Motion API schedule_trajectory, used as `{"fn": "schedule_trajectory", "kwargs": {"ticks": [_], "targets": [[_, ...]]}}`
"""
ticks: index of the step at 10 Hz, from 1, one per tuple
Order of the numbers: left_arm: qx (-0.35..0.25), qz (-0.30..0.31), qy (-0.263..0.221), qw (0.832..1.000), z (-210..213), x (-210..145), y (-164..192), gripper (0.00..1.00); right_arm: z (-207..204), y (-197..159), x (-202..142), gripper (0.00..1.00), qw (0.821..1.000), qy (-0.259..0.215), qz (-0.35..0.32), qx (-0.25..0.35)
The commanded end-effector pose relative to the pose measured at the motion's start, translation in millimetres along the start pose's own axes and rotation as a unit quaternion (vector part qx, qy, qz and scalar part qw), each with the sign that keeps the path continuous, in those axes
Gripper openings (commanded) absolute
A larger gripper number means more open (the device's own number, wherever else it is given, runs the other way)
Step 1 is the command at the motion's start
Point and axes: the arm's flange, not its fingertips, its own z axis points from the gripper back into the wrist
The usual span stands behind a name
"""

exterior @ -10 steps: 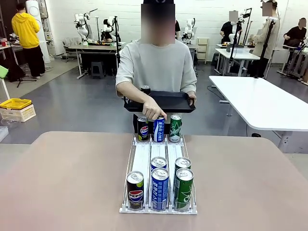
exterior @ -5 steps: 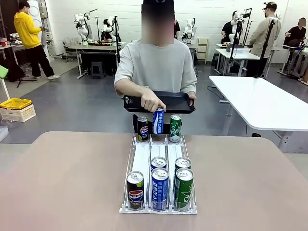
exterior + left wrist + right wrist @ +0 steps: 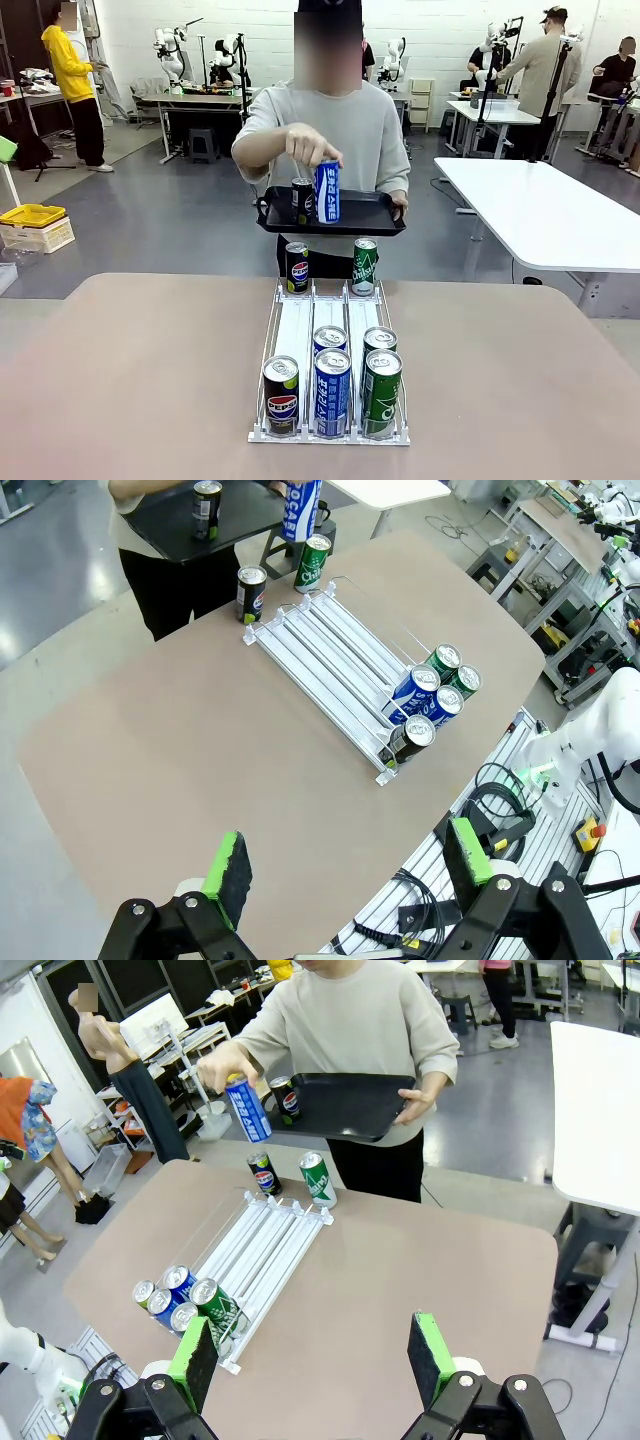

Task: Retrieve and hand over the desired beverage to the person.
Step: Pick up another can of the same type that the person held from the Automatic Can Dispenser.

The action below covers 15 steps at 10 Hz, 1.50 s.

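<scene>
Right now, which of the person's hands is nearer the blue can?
Their right hand: it grips the blue can by its top above the tray. Their left hand holds the tray's other end, apart from the can.
</scene>
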Motion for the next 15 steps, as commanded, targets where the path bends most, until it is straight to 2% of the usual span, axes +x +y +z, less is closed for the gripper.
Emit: {"fn": "schedule_trajectory", "kwargs": {"ticks": [1, 15], "targets": [[-0.003, -0.01, -0.003, 1.0, 0.5, -0.2, 0.2, 1.0, -2.4, -0.6, -0.9, 1.0, 1.0, -0.004, 0.004, 0.011], [-0.003, -0.01, -0.003, 1.0, 0.5, -0.2, 0.2, 1.0, -2.4, -0.6, -0.9, 1.0, 1.0, -0.004, 0.004, 0.011]]}}
